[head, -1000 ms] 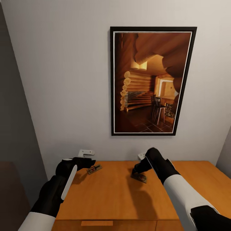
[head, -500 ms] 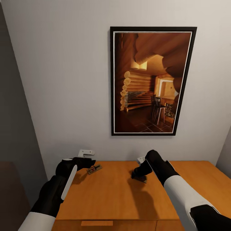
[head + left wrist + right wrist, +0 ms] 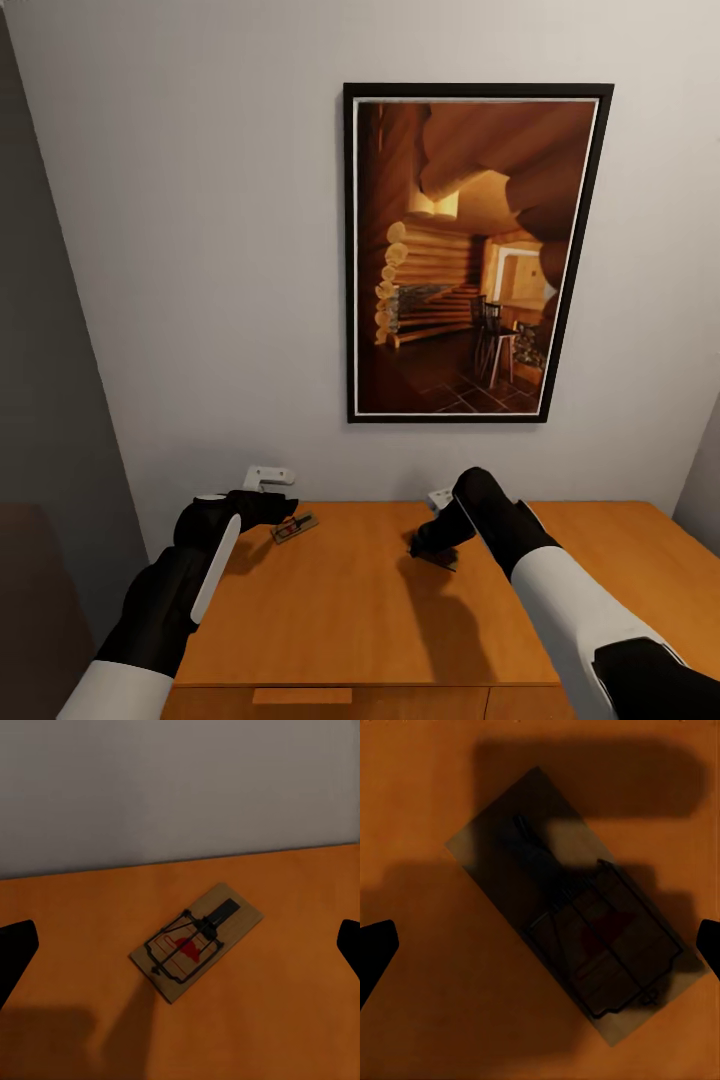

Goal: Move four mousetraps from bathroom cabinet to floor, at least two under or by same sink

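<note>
- The right gripper [image 3: 428, 545] hung low over the cabinet [image 3: 350, 620] top with its fingers spread wide; in the right wrist view the two dark fingertips [image 3: 375, 956] sat at opposite edges, grasping nothing.
- Between those spread fingers lay a mousetrap [image 3: 574, 907], flat on the orange wood and deep in the gripper's shadow, its board set at a slant to the fingers.
- In the head view that same mousetrap [image 3: 440, 560] peeked out just under the right gripper, near the middle of the cabinet top.
- The left gripper [image 3: 285, 515] was also released, its fingertips [image 3: 16, 952] wide apart and touching nothing.
- A second mousetrap [image 3: 196, 941] lay ahead of the left gripper, flat on the cabinet, with a dark wire frame and a red patch on its pale brown board.
- From the head view this second mousetrap [image 3: 294, 527] sat near the cabinet's back left corner, close to the wall [image 3: 200, 250], just beside the left gripper.
- The two mousetraps were well apart on the cabinet top.
- A framed picture [image 3: 470, 250] of a log-walled room hung on the wall above the cabinet.
- A drawer handle [image 3: 301, 695] showed on the cabinet's front edge.
</note>
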Controlling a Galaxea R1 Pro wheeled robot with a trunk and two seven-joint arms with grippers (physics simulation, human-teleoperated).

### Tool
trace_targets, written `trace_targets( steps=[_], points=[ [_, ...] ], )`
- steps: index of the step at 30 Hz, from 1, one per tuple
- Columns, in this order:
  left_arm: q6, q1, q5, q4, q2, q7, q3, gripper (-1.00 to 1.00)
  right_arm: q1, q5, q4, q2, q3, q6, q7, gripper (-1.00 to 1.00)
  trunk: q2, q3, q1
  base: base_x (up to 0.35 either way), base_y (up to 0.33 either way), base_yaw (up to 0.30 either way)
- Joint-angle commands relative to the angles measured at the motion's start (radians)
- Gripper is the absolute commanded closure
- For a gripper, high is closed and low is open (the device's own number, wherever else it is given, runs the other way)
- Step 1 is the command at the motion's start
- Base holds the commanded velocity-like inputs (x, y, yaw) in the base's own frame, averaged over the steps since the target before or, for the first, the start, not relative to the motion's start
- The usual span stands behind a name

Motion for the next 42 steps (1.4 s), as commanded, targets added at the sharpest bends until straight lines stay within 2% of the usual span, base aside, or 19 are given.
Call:
trace_targets(
  steps=[1,17,42],
  points=[
    [0.005,-0.001,0.004,-0.001,0.0,0.001,0.0,-1.0,-0.001,0.011,-0.002,-0.002,0.001,0.002,0.009,-1.0,-0.001,-0.002,0.0,0.0,0.0,0.0],
    [0.004,-0.001,0.004,-0.001,0.0,0.001,0.0,-1.0,-0.001,0.013,-0.007,-0.043,0.0,0.002,0.009,-1.0,-0.001,-0.002,0.0,0.0,0.0,0.0],
    [0.004,-0.001,0.005,0.0,0.0,0.001,-0.002,-1.0,-0.002,0.014,-0.008,-0.047,-0.003,0.002,0.009,-1.0,-0.001,-0.002,0.0,0.019,0.0,0.0]
  ],
)
